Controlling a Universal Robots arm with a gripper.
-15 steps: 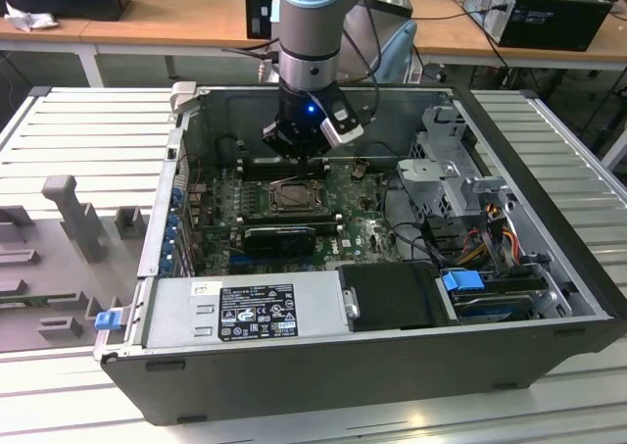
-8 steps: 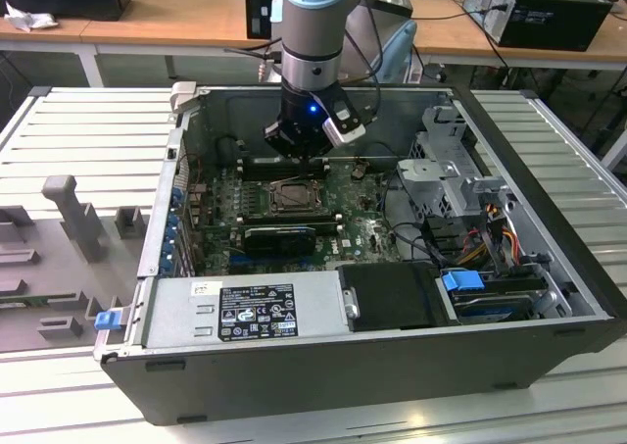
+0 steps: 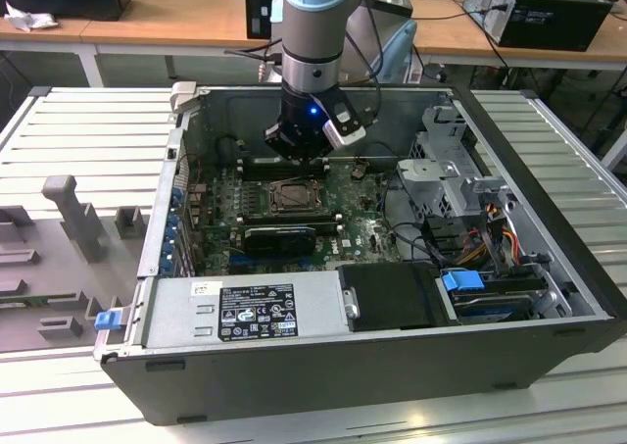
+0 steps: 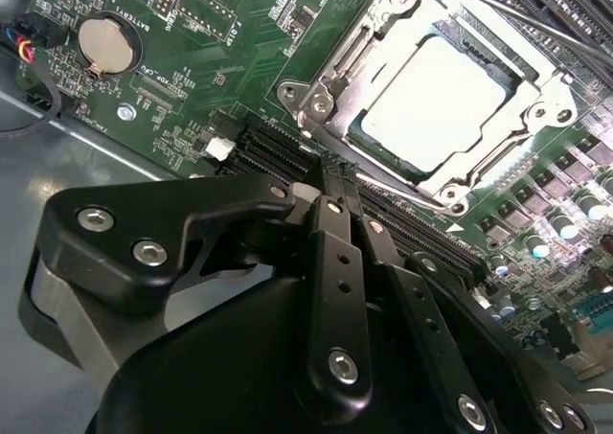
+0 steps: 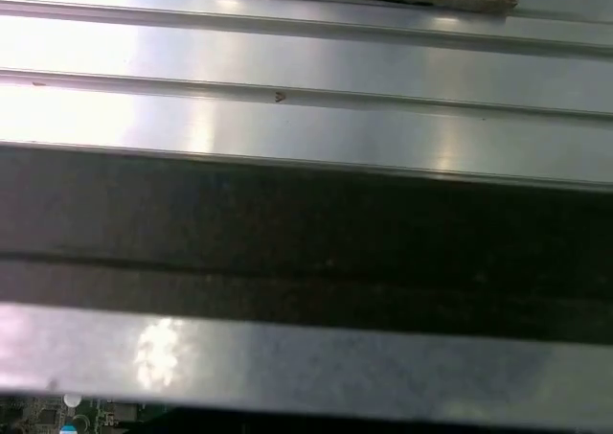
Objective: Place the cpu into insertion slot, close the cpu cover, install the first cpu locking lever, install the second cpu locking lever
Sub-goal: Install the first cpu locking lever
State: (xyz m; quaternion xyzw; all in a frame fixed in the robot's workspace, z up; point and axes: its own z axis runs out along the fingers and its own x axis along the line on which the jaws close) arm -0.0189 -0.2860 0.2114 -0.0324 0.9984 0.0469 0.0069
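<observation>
You can see the cpu [image 4: 436,103] lying flat in the insertion slot [image 4: 326,79], with the cpu cover [image 4: 536,103] closed down around its pale top. In the exterior view the gripper [image 3: 297,155] hangs just above the socket inside the open computer case [image 3: 549,268]. Its jaws are drawn together with nothing between them. The case lies on a ribbed grey metal table [image 3: 88,130]; wooden desks [image 3: 176,8] line the room behind.
</observation>
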